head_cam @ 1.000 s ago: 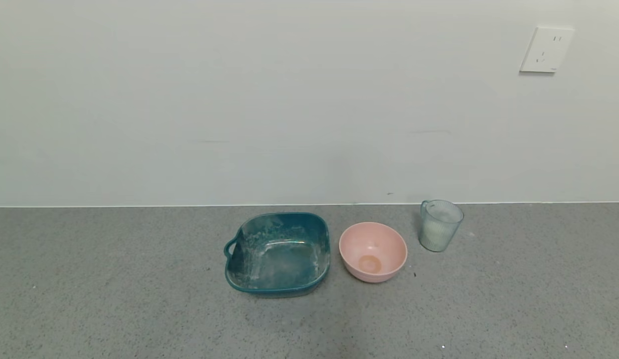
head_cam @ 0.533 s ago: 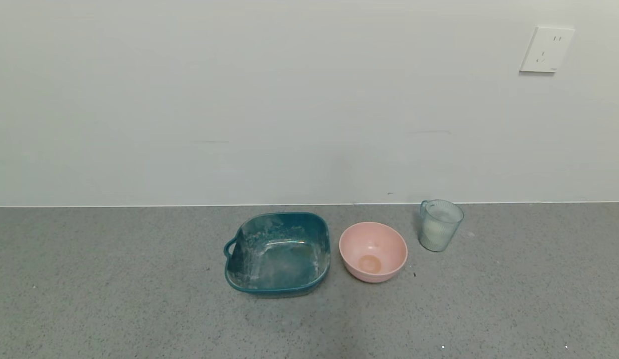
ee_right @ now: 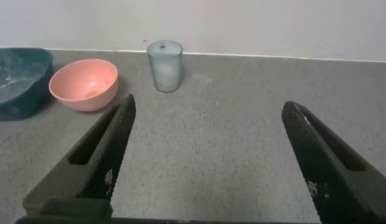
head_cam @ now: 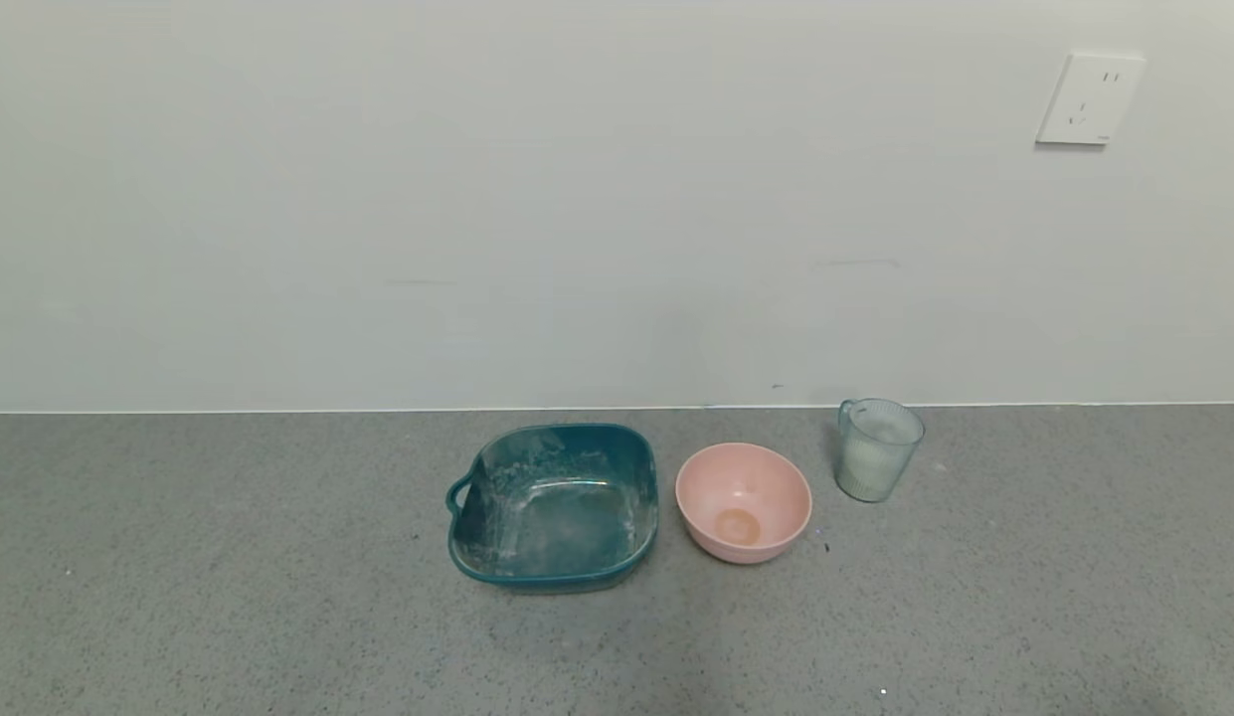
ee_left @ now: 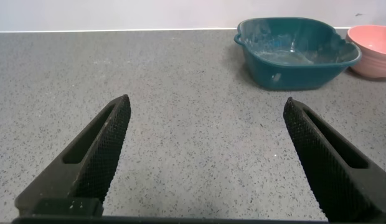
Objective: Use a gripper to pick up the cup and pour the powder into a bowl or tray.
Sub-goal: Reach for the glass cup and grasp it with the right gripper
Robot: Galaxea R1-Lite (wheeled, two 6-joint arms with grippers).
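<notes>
The pale blue-green ribbed cup (head_cam: 879,449) stands upright at the back right of the counter, holding off-white powder (head_cam: 868,459); it also shows in the right wrist view (ee_right: 165,65). The dark teal tray (head_cam: 555,505) with white smears sits left of centre, and shows in the left wrist view (ee_left: 297,51). Neither gripper shows in the head view. My right gripper (ee_right: 205,155) is open and empty, well short of the cup. My left gripper (ee_left: 205,155) is open and empty over bare counter, short of the tray.
A round pink bowl (head_cam: 744,502) with a tan spot sits between tray and cup, also in the right wrist view (ee_right: 84,84). A white wall with a socket (head_cam: 1089,99) runs right behind the grey speckled counter (head_cam: 278,597).
</notes>
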